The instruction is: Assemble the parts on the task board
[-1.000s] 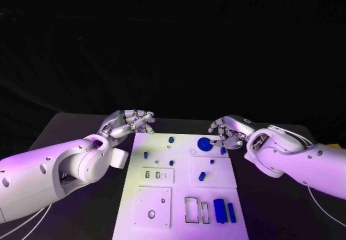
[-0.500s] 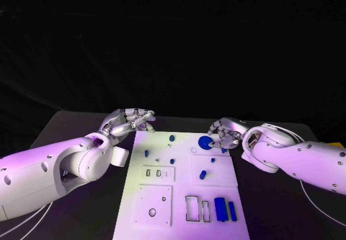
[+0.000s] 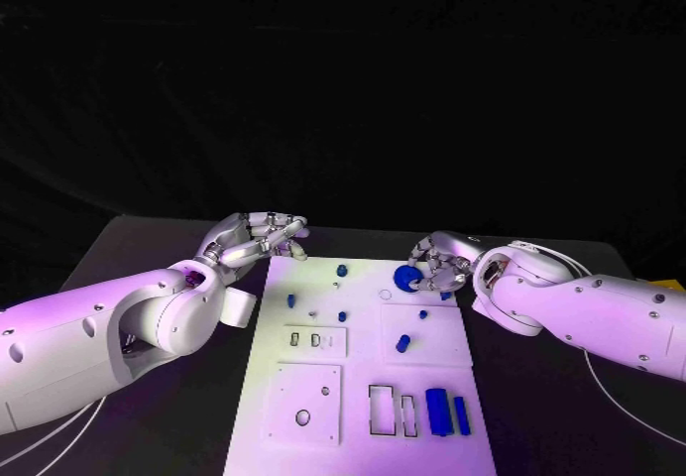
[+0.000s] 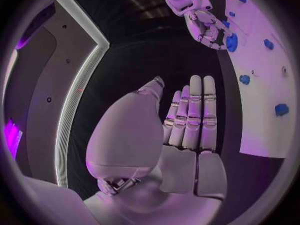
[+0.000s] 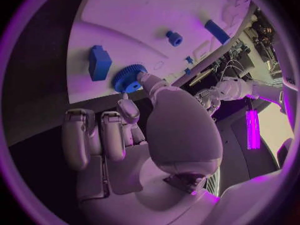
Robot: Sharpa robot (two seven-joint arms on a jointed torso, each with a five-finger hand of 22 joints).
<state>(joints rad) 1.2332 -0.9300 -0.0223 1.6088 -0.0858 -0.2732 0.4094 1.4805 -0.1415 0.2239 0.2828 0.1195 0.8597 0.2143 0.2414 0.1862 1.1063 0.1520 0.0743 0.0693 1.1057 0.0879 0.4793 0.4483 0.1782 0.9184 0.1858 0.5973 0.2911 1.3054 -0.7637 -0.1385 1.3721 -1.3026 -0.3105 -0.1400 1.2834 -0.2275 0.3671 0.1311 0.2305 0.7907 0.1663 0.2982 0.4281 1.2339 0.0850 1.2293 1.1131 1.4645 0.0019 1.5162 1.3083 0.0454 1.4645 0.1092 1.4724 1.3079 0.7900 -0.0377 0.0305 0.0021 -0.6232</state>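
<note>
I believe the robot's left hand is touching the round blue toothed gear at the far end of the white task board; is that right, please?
Not quite: it is the right hand whose fingertip touches the round blue toothed gear at the far end of the white task board. The right wrist view shows this contact plainly. The left hand sits beyond the board's far left corner, holding nothing.
</note>
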